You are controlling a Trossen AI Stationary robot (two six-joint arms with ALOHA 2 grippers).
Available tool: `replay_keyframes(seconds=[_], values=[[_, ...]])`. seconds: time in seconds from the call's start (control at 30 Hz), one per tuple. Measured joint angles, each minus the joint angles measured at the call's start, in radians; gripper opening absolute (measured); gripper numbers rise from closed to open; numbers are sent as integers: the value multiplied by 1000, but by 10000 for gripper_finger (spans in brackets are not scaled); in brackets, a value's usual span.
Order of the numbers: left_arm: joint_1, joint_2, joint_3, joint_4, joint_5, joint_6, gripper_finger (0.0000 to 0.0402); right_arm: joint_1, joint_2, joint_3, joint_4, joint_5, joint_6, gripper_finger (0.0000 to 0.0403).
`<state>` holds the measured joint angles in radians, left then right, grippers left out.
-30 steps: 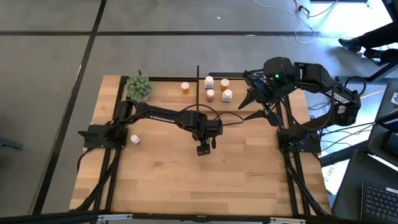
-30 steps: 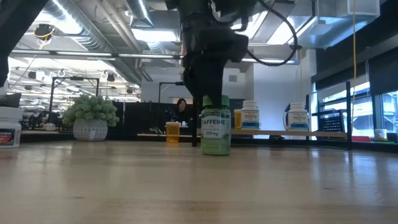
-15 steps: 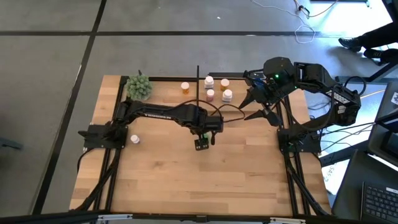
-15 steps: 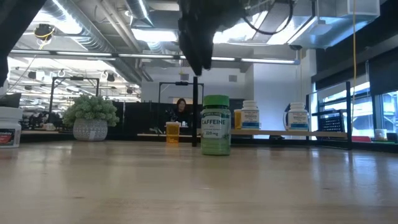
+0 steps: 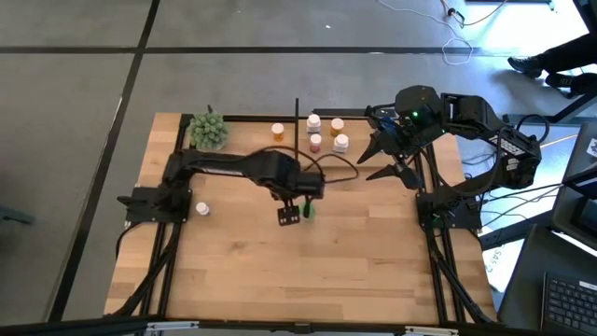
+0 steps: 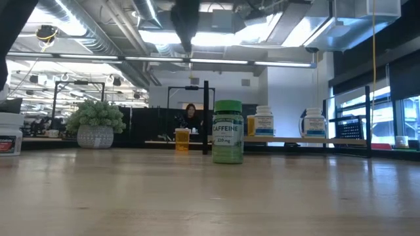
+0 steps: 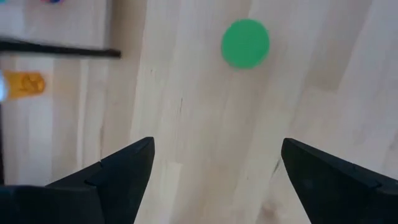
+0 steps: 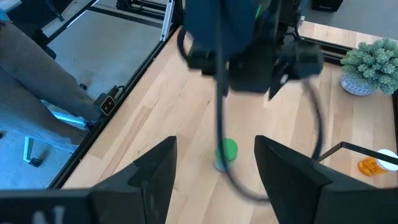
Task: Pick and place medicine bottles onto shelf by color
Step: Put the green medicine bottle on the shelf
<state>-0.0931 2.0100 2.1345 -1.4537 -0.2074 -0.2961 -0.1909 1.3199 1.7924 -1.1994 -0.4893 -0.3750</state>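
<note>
A green medicine bottle [image 6: 228, 131] stands upright on its base mid-table; from above its green cap [image 7: 245, 42] shows. My left gripper [image 5: 291, 215] hangs open above it and a little to its left, fingers pointing down, touching nothing. On the shelf [image 5: 356, 123] at the far edge stand an orange bottle [image 5: 277, 131], a white-capped one [image 5: 313, 121], an orange one [image 5: 337, 124], a pink one [image 5: 315, 142] and a white one [image 5: 341, 143]. A white bottle [image 5: 201, 209] stands near the left arm's base. My right gripper [image 5: 373, 163] waits open, high at the far right.
A green bushy plant in a pot [image 5: 208, 131] stands at the far left corner. A black post [image 5: 297, 119] rises from the shelf's frame. The left arm's cable loops above the table's middle [image 8: 311, 124]. Bare wood lies across the near half [image 5: 308, 280].
My left gripper has risen off the green bottle, drawing a little toward the table's left and tipping slightly, and its fingers have stayed open. The green bottle stays upright where it stood.
</note>
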Motion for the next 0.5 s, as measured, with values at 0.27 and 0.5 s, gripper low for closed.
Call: replay_keyframes(seconds=[0.27,0.5], values=[[-22,-171,-1,-10,-12,-11,346,0,0,0,7,0,0,217],[-63,-361,-97,9,-85,-37,346,0,0,0,17,0,58,217]])
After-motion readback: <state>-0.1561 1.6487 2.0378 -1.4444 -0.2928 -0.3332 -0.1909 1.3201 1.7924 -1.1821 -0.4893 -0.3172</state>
